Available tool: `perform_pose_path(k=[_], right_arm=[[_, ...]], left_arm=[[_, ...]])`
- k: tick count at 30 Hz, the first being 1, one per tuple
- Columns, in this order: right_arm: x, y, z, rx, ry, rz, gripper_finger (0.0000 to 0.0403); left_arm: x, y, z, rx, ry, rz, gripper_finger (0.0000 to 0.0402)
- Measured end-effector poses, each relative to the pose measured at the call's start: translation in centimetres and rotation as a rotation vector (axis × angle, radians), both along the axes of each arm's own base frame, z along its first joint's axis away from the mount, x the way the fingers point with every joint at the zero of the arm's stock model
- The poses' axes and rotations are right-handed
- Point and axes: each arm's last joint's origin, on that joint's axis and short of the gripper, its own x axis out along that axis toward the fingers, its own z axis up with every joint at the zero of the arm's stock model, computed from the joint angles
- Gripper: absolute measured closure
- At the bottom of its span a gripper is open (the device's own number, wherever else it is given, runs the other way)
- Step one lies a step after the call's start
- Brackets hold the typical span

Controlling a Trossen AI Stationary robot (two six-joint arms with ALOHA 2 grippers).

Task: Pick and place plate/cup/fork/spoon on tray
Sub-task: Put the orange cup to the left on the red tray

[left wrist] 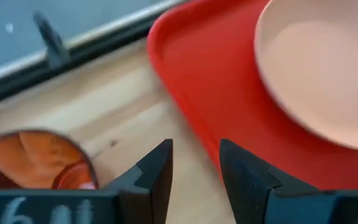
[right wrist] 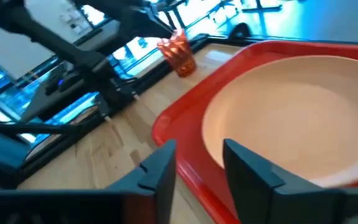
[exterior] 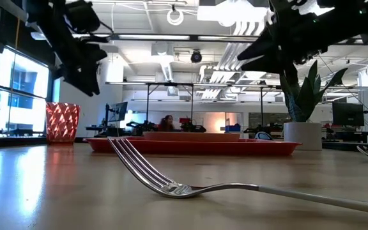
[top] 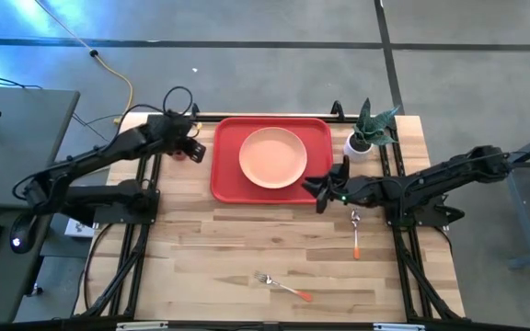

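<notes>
Plate (top: 272,157) sits on tray (top: 233,179). Cup (top: 182,153) at tray's 9 o'clock, beside left gripper (top: 194,150), fingers released. Right gripper (top: 312,191), released, at tray's 4 o'clock. Spoon (top: 355,233) and fork (top: 282,286) on table (top: 210,262).

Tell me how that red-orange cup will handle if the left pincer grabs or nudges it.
The cup looks like thin translucent plastic, so probably light and easily shoved across the wood. It stands upright and taller than wide, beside the tray, so a high sideways nudge may tip it. Its faceted wall may give the left pincer some grip.
</notes>
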Motion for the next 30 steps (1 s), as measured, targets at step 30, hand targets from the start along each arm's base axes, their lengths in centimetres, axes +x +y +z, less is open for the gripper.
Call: perform_pose_path(k=[30], right_arm=[[0.5, -3.6, 0.4, -0.058, 0.116, -0.007, 0.0203]], left_arm=[[0.4, 4.5, -2.4, -0.142, 0.417, 0.088, 0.0283]])
